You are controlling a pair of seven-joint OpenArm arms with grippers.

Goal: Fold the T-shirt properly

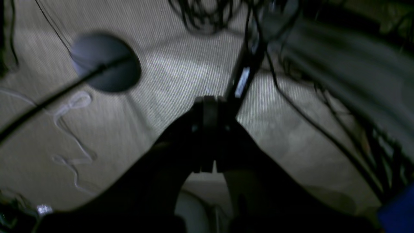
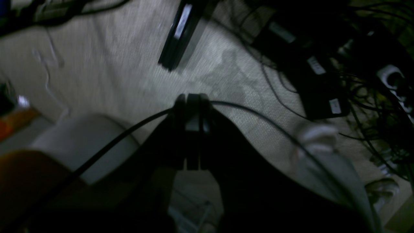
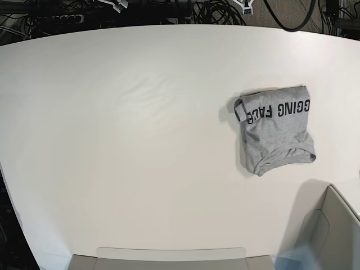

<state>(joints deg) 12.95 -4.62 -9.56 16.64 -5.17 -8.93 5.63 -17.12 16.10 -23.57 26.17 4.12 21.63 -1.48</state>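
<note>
Already the heather-grey cotton T-shirt [image 3: 275,128] lies folded on the white tabletop [image 3: 140,140], well away from either gripper. My left gripper [image 1: 207,134] and right gripper [image 2: 191,139] are both closed on nothing, so I judge only parking remains.

A robotics lab or test room, not a home.

A broad, plain white worktop [image 3: 140,140] fills the base view, with black cable bundles [image 3: 219,11] heaped along its far edge. Both wrist views look down on pale ribbed carpet [image 1: 181,71] strewn with loose black wires [image 1: 323,129]. The right wrist view shows dark power bricks with white labels [image 2: 323,94] and a white socket strip [image 2: 393,77] on the floor, beside a dark stand leg [image 2: 179,35]. A round grey stand base [image 1: 105,61] sits on the carpet in the left wrist view.
</note>
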